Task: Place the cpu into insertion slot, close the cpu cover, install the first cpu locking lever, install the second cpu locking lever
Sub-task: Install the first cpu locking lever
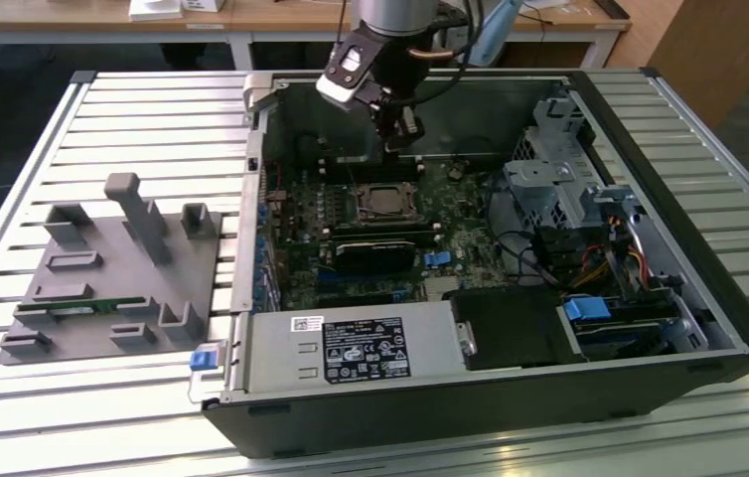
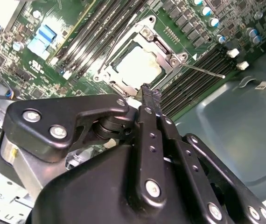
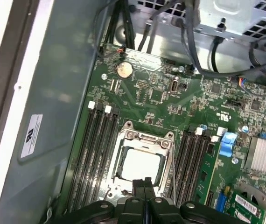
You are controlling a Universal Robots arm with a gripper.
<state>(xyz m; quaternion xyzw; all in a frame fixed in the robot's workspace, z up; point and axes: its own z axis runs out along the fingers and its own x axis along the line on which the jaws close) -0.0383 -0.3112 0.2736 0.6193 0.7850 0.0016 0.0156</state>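
Observation:
The cpu point(image 3: 140, 165), with a pale silver top, lies in the insertion slot point(image 2: 102, 74) on the green board. The silver cpu cover point(image 3: 147, 136) lies down flat around it, its window showing the chip point(image 2: 137, 65). A thin metal locking lever point(image 2: 203, 71) sticks out from one socket corner across the memory slots. My gripper point(image 1: 404, 149) hangs just above the far side of the socket point(image 1: 381, 202). Its black fingers point(image 3: 143, 184) are pressed together with nothing between them, their tips point(image 2: 149, 93) close over the socket's edge.
The open computer case point(image 1: 692, 288) encloses the board, with a power supply point(image 1: 348, 348) in front and a drive cage point(image 1: 553, 189) with cables at the exterior view's right. Memory slots point(image 3: 98, 149) flank the socket. A grey fixture point(image 1: 109, 268) sits at the exterior view's left.

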